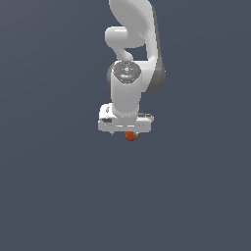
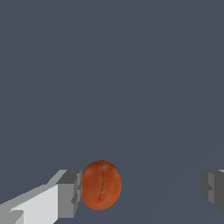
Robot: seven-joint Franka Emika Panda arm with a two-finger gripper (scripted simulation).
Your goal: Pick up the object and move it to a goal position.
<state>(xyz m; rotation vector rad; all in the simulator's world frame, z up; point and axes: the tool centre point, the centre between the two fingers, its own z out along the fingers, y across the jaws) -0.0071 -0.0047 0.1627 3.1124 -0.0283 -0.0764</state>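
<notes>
Item: orange-red object (image 2: 101,184), between my gripper (image 2: 142,188) fingers, which stand apart, one pad touching it; step: grasp; next: close, then lift toward goal.

A plain dark grey-blue floor (image 1: 54,196) fills both views, flat and even in tone. In the wrist view a few faint lighter streaks cross it diagonally.

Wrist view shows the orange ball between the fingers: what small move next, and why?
Probably close the gripper. The orange ball sits between the open fingers, against one finger, with a wide gap to the other. In the exterior view it peeks out just below the hand. Closing should clamp it before lifting.
</notes>
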